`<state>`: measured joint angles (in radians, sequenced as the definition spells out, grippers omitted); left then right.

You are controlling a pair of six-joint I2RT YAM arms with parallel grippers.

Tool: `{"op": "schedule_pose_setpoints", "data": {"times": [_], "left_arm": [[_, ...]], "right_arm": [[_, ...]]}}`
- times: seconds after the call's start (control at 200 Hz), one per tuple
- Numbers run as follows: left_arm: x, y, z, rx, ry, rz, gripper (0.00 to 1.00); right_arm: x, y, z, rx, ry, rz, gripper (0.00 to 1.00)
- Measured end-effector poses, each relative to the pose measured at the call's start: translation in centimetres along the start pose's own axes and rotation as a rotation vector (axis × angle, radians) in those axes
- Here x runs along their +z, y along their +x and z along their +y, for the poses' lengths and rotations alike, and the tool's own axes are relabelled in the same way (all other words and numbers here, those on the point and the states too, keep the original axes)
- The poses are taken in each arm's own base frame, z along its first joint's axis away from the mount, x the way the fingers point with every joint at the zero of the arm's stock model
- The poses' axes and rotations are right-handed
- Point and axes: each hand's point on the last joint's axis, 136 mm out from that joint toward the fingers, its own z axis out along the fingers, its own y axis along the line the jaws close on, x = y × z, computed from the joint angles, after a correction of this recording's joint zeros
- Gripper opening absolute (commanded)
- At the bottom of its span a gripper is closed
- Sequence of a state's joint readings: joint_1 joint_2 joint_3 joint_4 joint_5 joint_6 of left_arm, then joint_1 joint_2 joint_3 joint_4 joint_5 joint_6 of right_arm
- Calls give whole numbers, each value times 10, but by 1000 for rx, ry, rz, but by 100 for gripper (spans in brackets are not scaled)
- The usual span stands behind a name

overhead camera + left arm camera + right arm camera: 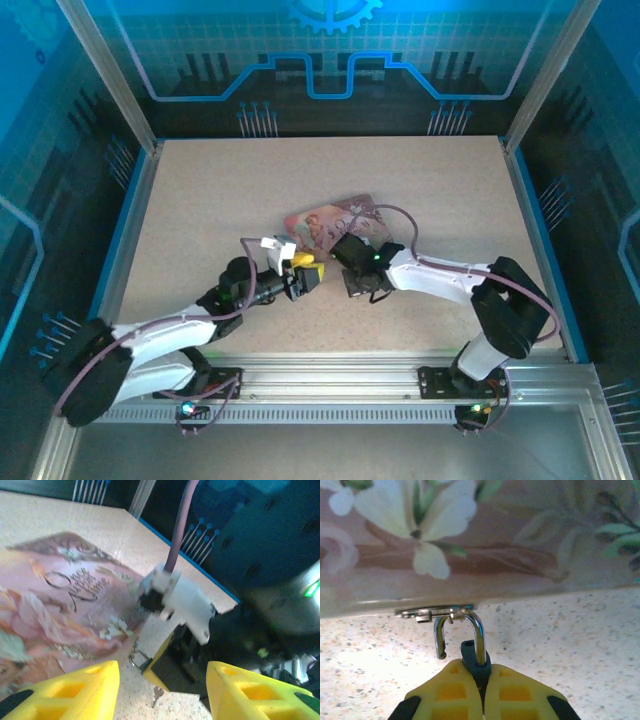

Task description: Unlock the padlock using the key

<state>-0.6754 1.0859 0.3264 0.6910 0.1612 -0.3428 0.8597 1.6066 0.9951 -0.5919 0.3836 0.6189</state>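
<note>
Right hand [481, 676] is clenched on the padlock [471, 654]. In the right wrist view we see the two yellow fingers [452, 692] pressed together around the dark bluish body, with only its top poking out above them. The silvery shackle [479, 630] stands up from the body and hooks through a small metal ring [432, 612] at the lower edge of the pink tin [470, 540]. The shackle's right leg goes down into the body. Its left leg ends free in the air, outside the body, just above the bench [580, 645]. So the padlock sits right against the tin's side, low over the speckled surface.

Left hand [305, 272] is released. In the left wrist view its yellow fingers [85, 690] stand apart with nothing between them. It sits just beside the right hand, near the tin's near edge. Past its fingers we see the right hand's black and yellow end with a white connector [182, 602] and a purple cable [181, 525] on top. Below that, a thin grey sliver just off the bench looks like the key [157, 696]. It is small and blurred, so we cannot tell whether it sits in the padlock.

From the top view, the tin lies flat around mid-bench, picture side up and tilted a little. Both arms reach in toward its near edge, left arm from the lower left, right arm from the lower right.
</note>
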Motion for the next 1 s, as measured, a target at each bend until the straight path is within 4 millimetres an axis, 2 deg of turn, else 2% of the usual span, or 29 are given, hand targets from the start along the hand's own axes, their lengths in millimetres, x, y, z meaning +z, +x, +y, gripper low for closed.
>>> {"op": "schedule_pose_setpoints", "data": {"times": [0.075, 0.3, 0.5, 0.635, 0.705, 0.825, 0.93, 1.0], "left_arm": [[-8, -13, 5, 28, -35, -11, 54], [-14, -19, 50, -13, -200, 70, 57], [14, -59, 72, -1, -274, 105, 63], [38, -71, 98, 7, -308, 139, 65], [48, -68, 117, -22, -316, 170, 66], [67, -43, 146, -81, -303, 248, 68], [77, -13, 152, -132, -265, 322, 67], [82, -15, 148, -135, -227, 308, 66]], "right_arm": [[1, -1, -1, -58, 68, -1, 0], [8, 0, -4, -75, 123, -22, 1], [6, 8, -17, 9, 63, -43, 0], [10, 10, -19, 11, 22, -26, 0], [13, 11, -19, -3, -5, -19, 0], [15, 8, -23, -7, -58, -4, 0], [15, 2, -36, 54, -93, -10, 0], [15, 0, -48, 102, -114, -15, 0]]}}
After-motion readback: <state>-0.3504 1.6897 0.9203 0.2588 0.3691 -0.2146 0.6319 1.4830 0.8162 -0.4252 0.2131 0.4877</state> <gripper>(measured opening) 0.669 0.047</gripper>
